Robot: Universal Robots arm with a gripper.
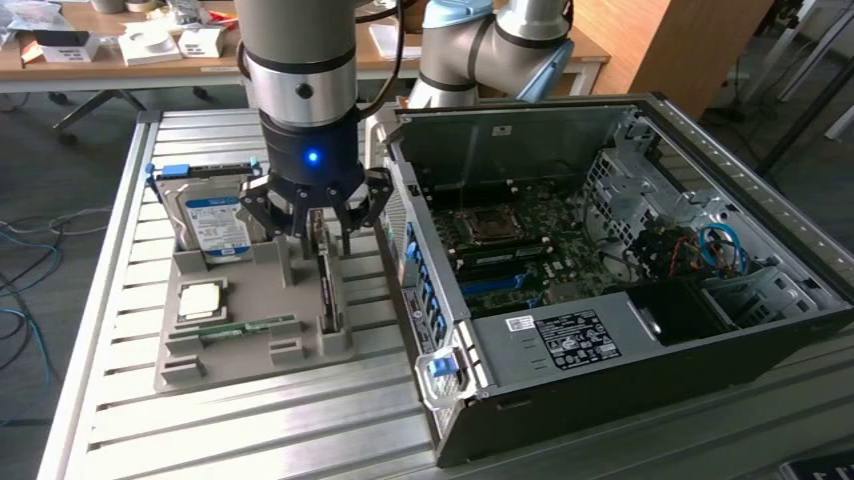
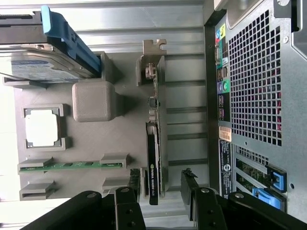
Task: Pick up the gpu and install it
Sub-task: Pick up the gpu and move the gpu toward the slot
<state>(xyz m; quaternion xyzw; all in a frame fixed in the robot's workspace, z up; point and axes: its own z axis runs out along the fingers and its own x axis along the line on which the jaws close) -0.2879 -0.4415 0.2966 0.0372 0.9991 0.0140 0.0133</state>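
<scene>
Tool [image 1: 324,232] part open, astride the gpu [image 1: 326,285] on edge in the grey holder tray [image 1: 227,350] beside the PC case [image 1: 561,410].

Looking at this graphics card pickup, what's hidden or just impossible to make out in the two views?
Exterior view: the gripper covers the upper end of the gpu.
Exterior view: inside the computer case, the card's slot cannot be singled out among the board parts.
Wrist view: the gpu stands edge-on, so its faces are hidden.
Wrist view: the hard drive is cut off by the picture edge.
</scene>
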